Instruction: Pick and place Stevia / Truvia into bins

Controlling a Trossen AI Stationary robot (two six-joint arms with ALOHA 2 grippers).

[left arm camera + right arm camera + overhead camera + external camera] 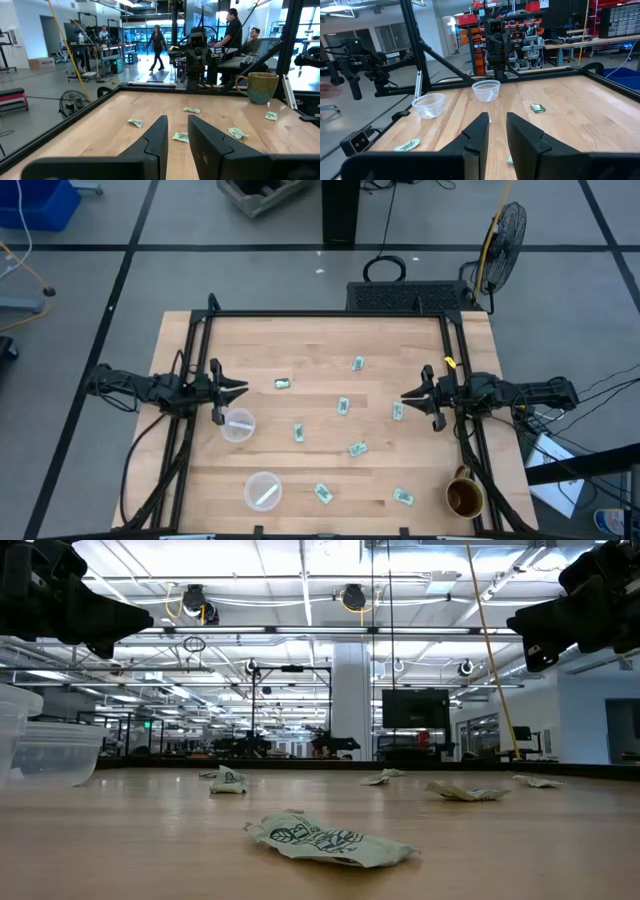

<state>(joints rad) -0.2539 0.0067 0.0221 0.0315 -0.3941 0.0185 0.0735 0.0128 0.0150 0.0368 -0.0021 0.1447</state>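
Several pale green and white Stevia sachets lie flat and scattered over the wooden table, among them one (283, 383) near the left arm, one (399, 411) just below the right gripper, and one (330, 840) closest in the low view. Two clear cups stand at the table's left: one (238, 424) right by the left gripper, the other (263, 490) nearer the near edge with something whitish in it. My left gripper (240, 390) (177, 135) and my right gripper (408, 394) (497, 132) hover above the table, facing each other, both slightly open and empty.
A brown-gold mug (465, 496) stands at the table's near right corner. A black frame (330, 314) runs along the far, left and right edges. Several sachets lie between the grippers. People stand in the room beyond the table in the left wrist view.
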